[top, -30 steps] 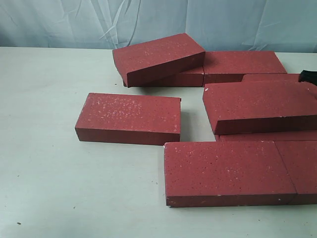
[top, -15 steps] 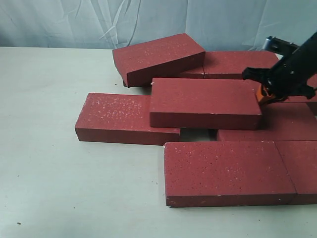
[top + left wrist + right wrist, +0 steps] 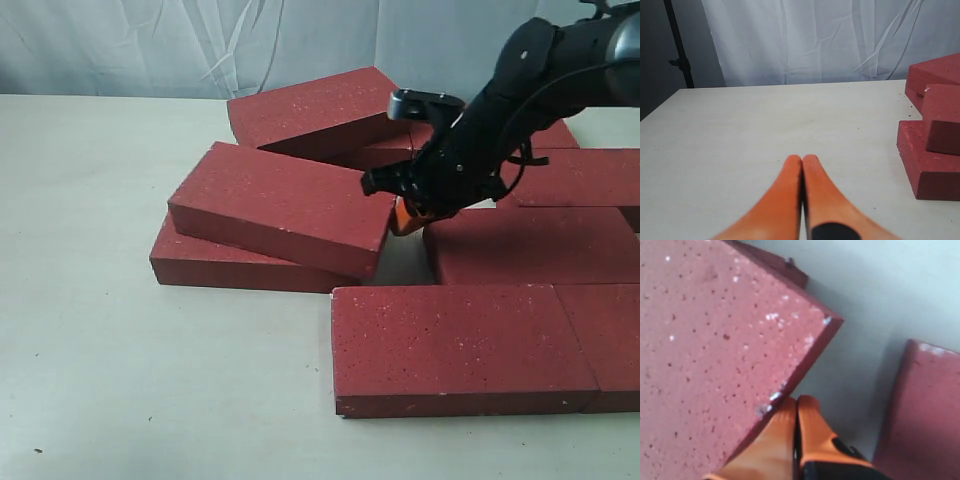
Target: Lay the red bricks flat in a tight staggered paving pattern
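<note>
Lying nearest: two red bricks, flat and end to end, toward the table's near right corner.
Middle: tilted brick leaning on a flat brick.
Right gripper: fingers together, tips at the tilted brick's end.
Far: propped brick slanted atop others.
Left gripper: fingers together, empty, over the table, apart from the bricks.

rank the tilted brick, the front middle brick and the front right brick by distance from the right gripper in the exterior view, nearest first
1. tilted brick: left of the right gripper, its end apparently touching the fingertips.
2. front middle brick: just camera-side of the gripper.
3. front right brick: at the view's right edge.
</note>
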